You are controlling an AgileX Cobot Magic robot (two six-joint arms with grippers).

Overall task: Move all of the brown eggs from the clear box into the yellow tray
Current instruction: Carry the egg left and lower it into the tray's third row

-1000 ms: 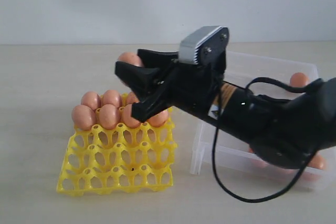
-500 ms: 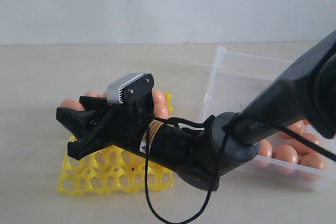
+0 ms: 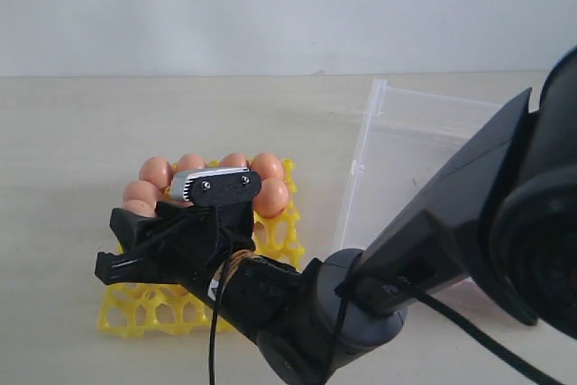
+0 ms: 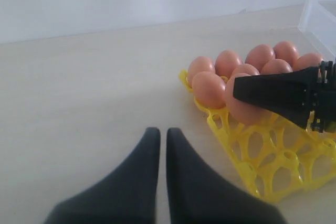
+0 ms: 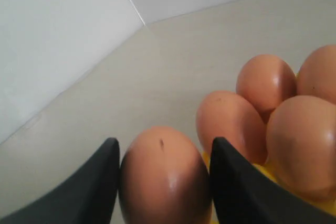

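Observation:
The yellow tray lies at the left with several brown eggs filling its far rows. My right gripper reaches across it and hangs low over its left side. It is shut on one brown egg, held between both fingers. From the left wrist view that held egg sits just above the tray's cups, beside the seated eggs. My left gripper is shut and empty over bare table, left of the tray. The clear box is at the right, its inside hidden by the arm.
The right arm's bulk and its cable cover the tray's near right corner and most of the box. A white wall stands behind the beige table. A corner of the box shows in the left wrist view.
My right arm has shifted from over the tray to its left side and come down, carrying the egg. The left gripper shows no earlier view.

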